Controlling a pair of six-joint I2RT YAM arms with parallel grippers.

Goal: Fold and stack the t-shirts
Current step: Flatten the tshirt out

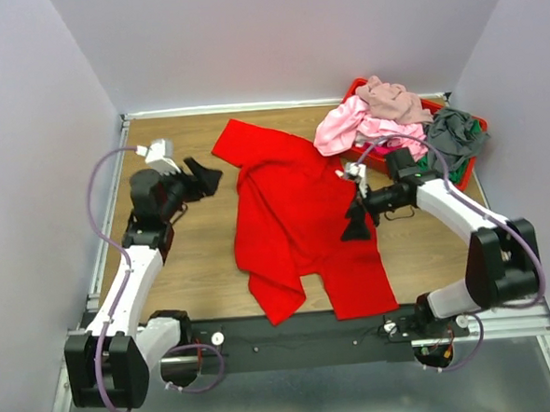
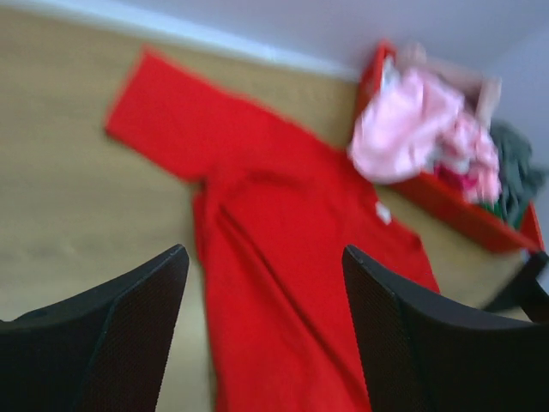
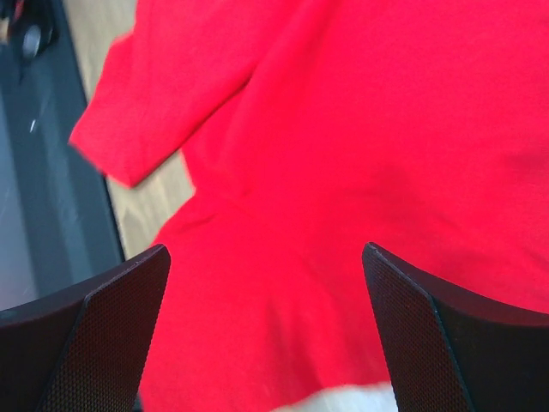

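A bright red t-shirt [image 1: 299, 218] lies spread out and wrinkled on the wooden table, one sleeve pointing to the far left. In the left wrist view the red t-shirt [image 2: 274, 257] shows a small white neck label [image 2: 383, 212]. My left gripper [image 1: 203, 178] hovers open just off the shirt's far-left sleeve, nothing between its fingers [image 2: 129, 326]. My right gripper [image 1: 357, 221] stands open above the shirt's right side, and red cloth [image 3: 343, 129] fills its view between the spread fingers [image 3: 429, 343]. Pink [image 1: 345, 127], mauve-beige [image 1: 394, 98] and grey [image 1: 453, 132] t-shirts are heaped at the back right.
The heaped shirts sit in a red plastic tray [image 1: 469, 171] in the back right corner, with the pink one spilling over its near-left rim. White walls close the table on three sides. A black rail [image 1: 302, 335] runs along the near edge.
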